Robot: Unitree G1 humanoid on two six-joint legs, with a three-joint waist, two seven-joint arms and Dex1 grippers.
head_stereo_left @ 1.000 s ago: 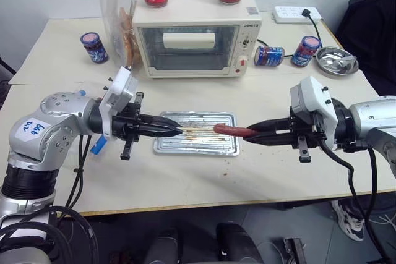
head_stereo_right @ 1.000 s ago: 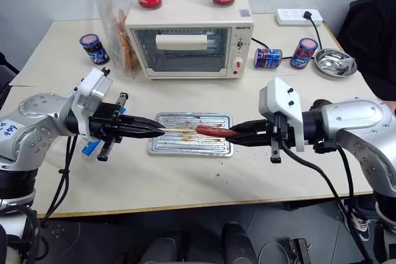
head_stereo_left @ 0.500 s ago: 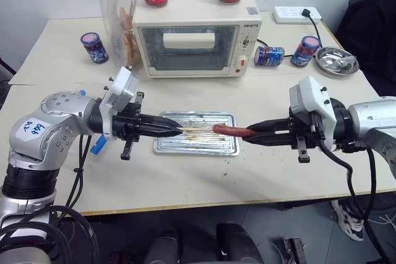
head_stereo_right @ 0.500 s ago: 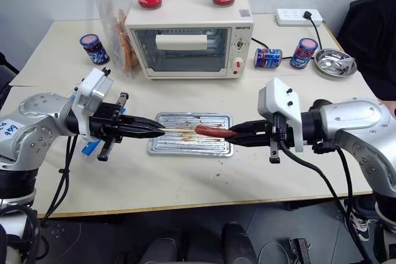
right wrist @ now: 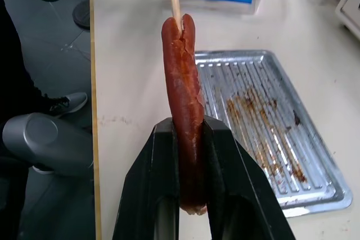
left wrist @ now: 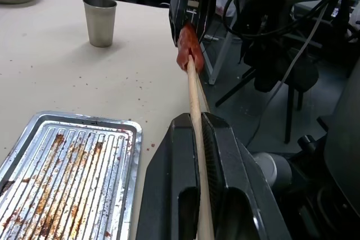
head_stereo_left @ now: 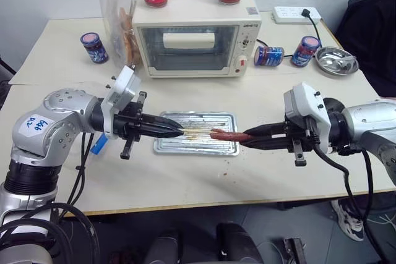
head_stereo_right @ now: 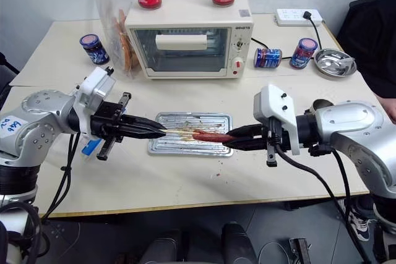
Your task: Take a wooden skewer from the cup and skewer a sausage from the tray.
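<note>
Piercing above the tray point(head_stereo_left: 197, 133): left claw point(head_stereo_left: 176, 131) clamps the thin, snappable wooden skewer point(left wrist: 193, 91); right claw point(head_stereo_left: 246, 136) squeezes the soft, splitting sausage point(right wrist: 183, 82) by its rear.

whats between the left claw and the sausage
Just the bare wooden skewer, running from the left claw to the sausage, its tip in the sausage's end, above the tray; the left wrist view shows it too.

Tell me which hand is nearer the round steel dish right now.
Right. The right hand holds the sausage over the tray's right end, on the round steel dish's side; the left hand is across the tray, further away.
</note>
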